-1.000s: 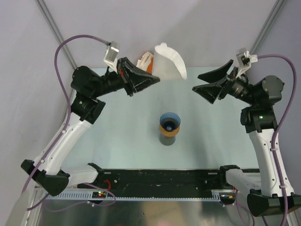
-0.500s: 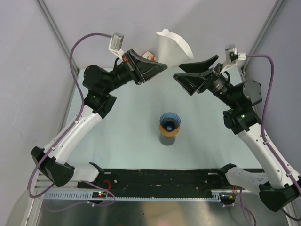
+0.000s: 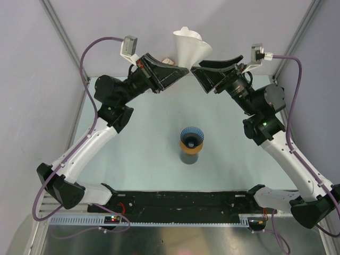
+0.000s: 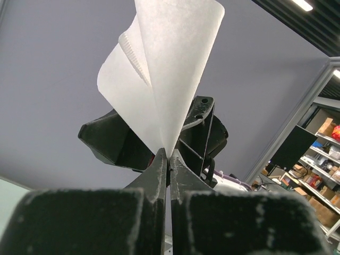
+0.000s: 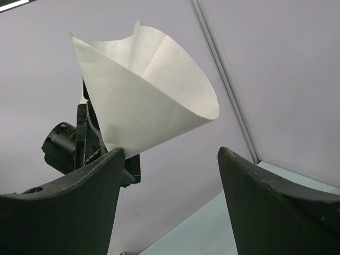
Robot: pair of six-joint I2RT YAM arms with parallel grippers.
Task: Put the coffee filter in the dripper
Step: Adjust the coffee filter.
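Observation:
A white paper coffee filter (image 3: 189,48) is opened into a cone and held high at the back of the table. My left gripper (image 3: 186,70) is shut on its pointed bottom tip; in the left wrist view the filter (image 4: 167,69) rises from the closed fingertips. My right gripper (image 3: 197,70) is open, its jaws wide apart right beside the filter's tip, which shows in the right wrist view (image 5: 143,95) just left of the gap. The blue ribbed dripper (image 3: 191,136) sits on a flat orange ring (image 3: 190,145) on top of a dark grey cup (image 3: 189,156) at the table's middle.
An orange-and-white packet (image 3: 169,61) lies at the back edge behind the left gripper. A black rail (image 3: 180,201) runs along the near edge between the arm bases. Grey walls and frame posts (image 3: 66,37) enclose the table.
Both arms have risen and swung inward. The left gripper has lifted the filter higher and to the centre. The right gripper has moved left up to the filter's tip, staying open.

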